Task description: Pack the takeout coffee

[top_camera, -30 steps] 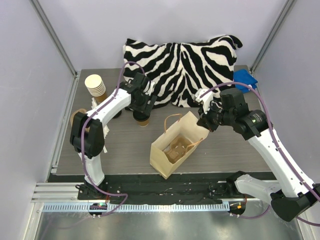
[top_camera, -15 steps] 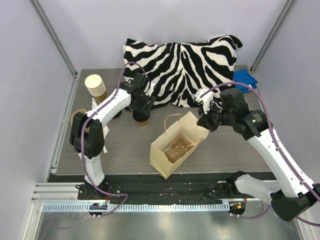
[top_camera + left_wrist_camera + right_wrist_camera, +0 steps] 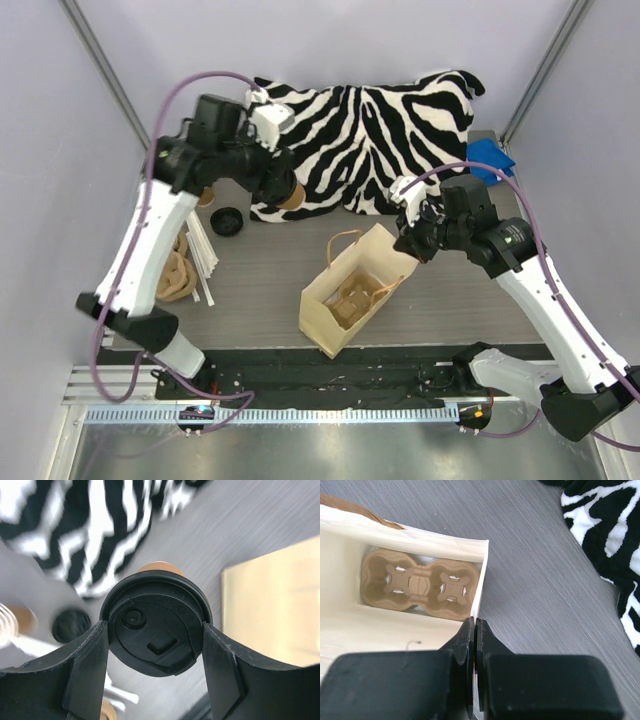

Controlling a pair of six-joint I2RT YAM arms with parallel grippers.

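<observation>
Change since half a second ago: the left arm has swung up and back, and the takeout coffee (image 3: 290, 198) has left its spot on the table (image 3: 270, 290). It is now held aloft up and to the left of the paper bag (image 3: 316, 318). The right arm is unchanged.

Left gripper (image 3: 155, 632): spread about a cup's width, one finger against each side of the cup's lid.

Right gripper (image 3: 474, 626): fingers pinched flat together on the bag's upper rim.

Takeout coffee: kraft-brown paper body; round black plastic lid with raised rim, small dimple and sip tab.

Paper bag: pale stiff paper, rectangular mouth open, brown twisted handles.

Cup carrier (image 3: 420, 582): moulded brown pulp, two wells, on the bag's floor.

Zebra pillow (image 3: 380, 130): soft, black-and-white striped, beyond the bag.

Loose black lid (image 3: 228, 220): left of the bag, on the grey woodgrain table.
</observation>
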